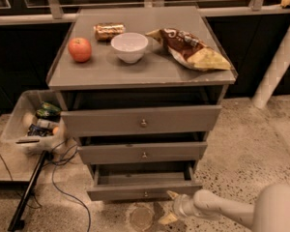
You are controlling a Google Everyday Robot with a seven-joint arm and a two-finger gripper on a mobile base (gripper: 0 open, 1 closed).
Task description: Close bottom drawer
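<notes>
though ajar, bottom drawer (144, 191); hand (175, 204) beside

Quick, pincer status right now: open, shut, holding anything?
Pincer: open, holding nothing, low by the right end of the bottom drawer front; the drawer is partly out.

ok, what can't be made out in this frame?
- Hand, low right of the bottom drawer: contact with the front panel unclear in the camera view, too small to tell.
- Drawer interior: mostly hidden by the middle drawer above.
- Arm: cut off at the bottom-right edge.
- Bin contents: too small to identify.
</notes>
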